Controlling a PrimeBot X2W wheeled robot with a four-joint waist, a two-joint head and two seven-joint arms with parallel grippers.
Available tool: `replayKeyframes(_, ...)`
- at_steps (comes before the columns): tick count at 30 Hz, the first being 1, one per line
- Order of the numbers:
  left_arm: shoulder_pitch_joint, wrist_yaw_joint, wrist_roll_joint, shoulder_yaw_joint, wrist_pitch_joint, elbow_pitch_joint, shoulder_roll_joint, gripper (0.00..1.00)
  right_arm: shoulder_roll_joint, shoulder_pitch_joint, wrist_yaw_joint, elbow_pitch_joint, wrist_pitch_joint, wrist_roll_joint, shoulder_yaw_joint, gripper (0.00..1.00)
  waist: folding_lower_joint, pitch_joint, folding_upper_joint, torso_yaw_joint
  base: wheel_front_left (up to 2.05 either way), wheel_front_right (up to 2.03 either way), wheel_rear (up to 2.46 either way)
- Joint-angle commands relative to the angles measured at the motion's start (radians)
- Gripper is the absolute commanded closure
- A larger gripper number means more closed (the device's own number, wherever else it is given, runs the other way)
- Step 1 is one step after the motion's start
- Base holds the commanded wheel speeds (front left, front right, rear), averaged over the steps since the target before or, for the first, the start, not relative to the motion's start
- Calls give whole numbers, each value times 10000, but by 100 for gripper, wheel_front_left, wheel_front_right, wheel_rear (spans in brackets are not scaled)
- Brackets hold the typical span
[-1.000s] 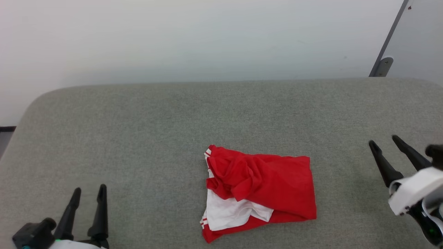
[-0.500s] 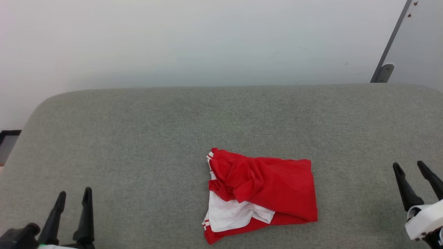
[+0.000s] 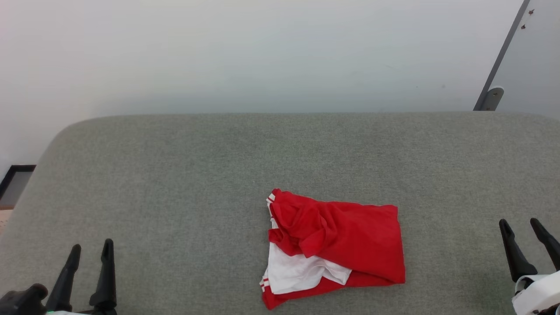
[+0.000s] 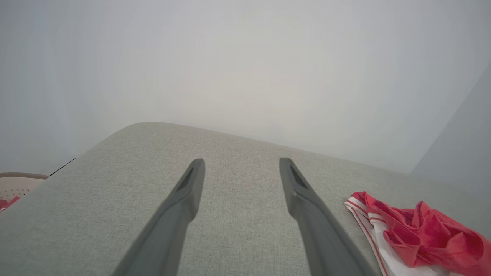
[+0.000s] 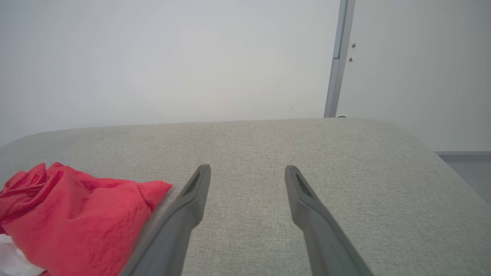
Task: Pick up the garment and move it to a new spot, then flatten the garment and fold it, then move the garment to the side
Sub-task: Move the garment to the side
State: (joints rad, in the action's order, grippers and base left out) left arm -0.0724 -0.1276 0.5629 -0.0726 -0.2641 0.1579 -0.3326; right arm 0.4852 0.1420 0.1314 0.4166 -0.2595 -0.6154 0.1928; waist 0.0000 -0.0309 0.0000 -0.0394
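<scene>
The shirt [image 3: 334,249] is seen loosely folded on the grey padded table [image 3: 175,175], toward its near side, between the two grippers and well apart from both. The left gripper [image 3: 92,245] and the right gripper [image 3: 519,222] are spread wide, and nothing is held. The fold is judged untidy — a bunched red corner, a white sleeve poking out. If only the top layer were pinched, the bundle could be pulled open; if it were dragged aside, it could be rucked up by the coarse cover.
</scene>
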Motion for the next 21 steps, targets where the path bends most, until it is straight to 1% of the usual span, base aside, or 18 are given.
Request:
replayKeyframes(1, -37, -26, -6, -10, 11, 18, -36, 0, -64, -144, -17, -25, 23, 12, -72, 0, 0, -13, 0, 16, 0, 0, 0)
replayKeyframes(6, -39, -33, 17, 34, 11, 42, -60, 0, -156, -232, -17, -145, 179, 174, -85, 0, 0, -27, 0, 59, 0, 0, 0)
replayKeyframes(10, -31, -33, 22, 222, 11, 103, -107, 0, -258, -260, -17, -238, 358, 243, -7, 0, 0, 7, 0, 245, 0, 0, 0)
replayKeyframes(14, 35, -34, 32, 359, 11, 236, -150, 0, -427, -51, -17, -338, 744, 252, 424, 0, 0, 102, 0, 547, 0, 0, 0)
replayKeyframes(21, 149, -33, 32, 575, 11, 314, -71, 0, -725, 571, -18, -239, 1670, 72, 1269, 0, 0, 388, 0, 1306, 0, 0, 0)
